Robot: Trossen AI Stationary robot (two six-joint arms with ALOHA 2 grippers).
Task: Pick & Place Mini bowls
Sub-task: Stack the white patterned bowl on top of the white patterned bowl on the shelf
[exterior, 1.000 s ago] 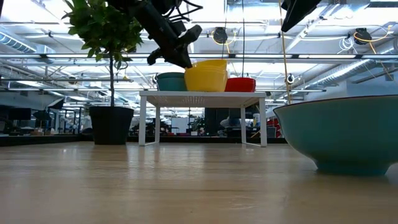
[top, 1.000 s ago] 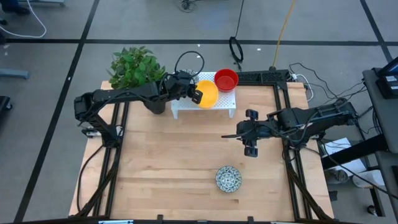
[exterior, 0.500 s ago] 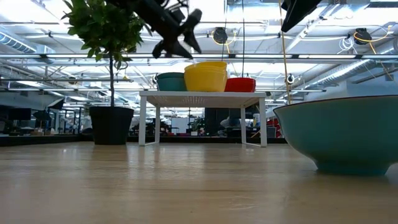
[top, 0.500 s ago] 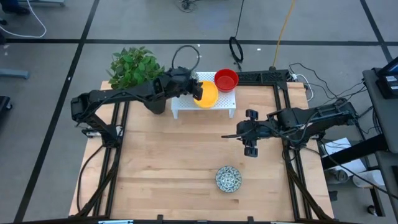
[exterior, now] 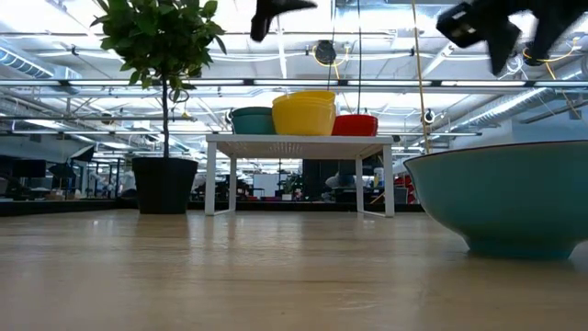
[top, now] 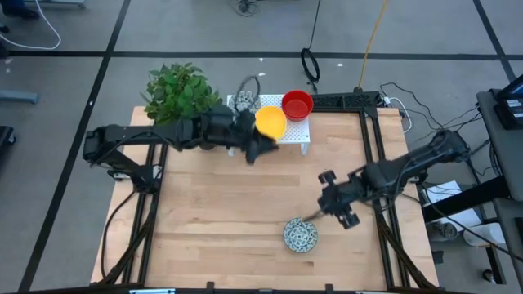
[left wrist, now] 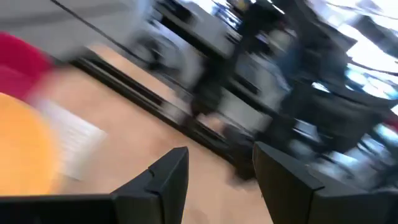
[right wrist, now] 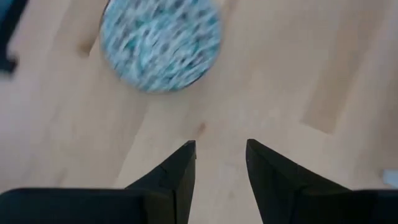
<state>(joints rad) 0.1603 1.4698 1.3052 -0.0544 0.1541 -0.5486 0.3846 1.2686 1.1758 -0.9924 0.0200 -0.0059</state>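
The left gripper has come away from the small white slatted rack at the far edge of the worktop; a second ago it was at the glossy yellow mini bowl, which now sits on the rack while the fingers, spread and holding nothing, hang over the wood just in front of it. That bowl looks delivered. Meanwhile the right gripper has swung from mid-table towards the near edge and now hovers just beside the white mini bowl with the dark blue-green speckled pattern, which rests on bare wood near the middle of the near edge. Its fingers are parted and empty, the speckled bowl just ahead of them. I'd judge this bowl is the next pick.

On the rack: the yellow bowl, a glossy red mini bowl at its far right corner, and another speckled bowl at its far left corner. All the bowls look empty. A leafy green plant in a black pot stands by the far left corner.
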